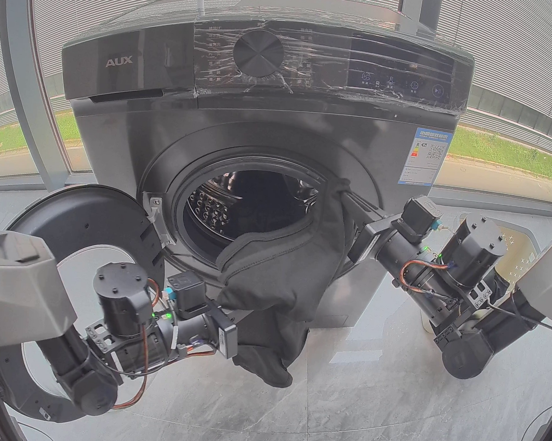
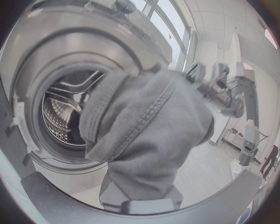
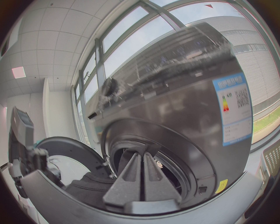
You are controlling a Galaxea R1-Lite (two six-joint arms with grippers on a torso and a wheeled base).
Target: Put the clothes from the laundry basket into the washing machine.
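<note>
Mid-load, not done. One dark garment [image 1: 285, 262] is at the mouth of the washing machine [image 1: 138, 127], stretched between both arms. Door [image 1: 82, 217] is swung fully open to the left, so that step is out of the way.

Right gripper [image 3: 143, 156] is at the right edge of the drum opening [image 1: 240, 197]. Its fingers [image 3: 131, 175] are pressed narrow together, pinching a fold of the garment at the tips. Left gripper [image 1: 241, 319] is low and near, just below the opening, and buried in the cloth. Cannot tell its hold: the left wrist view has fabric right over it.

Garment position: top edge lies across the lower right lip of the opening, and a bit may be past the rim. Most of it hangs outside, down the front of the machine, with the tail dangling near the floor [image 1: 370, 393]. So it counts as not yet in.

The inside of the drum looks dark at the back; cannot tell whether that is more clothing or shadow.

Laundry basket [image 1: 521, 247] stands far right, beside the machine, mostly hidden behind the right arm, so its contents cannot be told.

Judged left to do: push this garment fully through the opening, let go, pull both arms clear, then check the basket for more.
</note>
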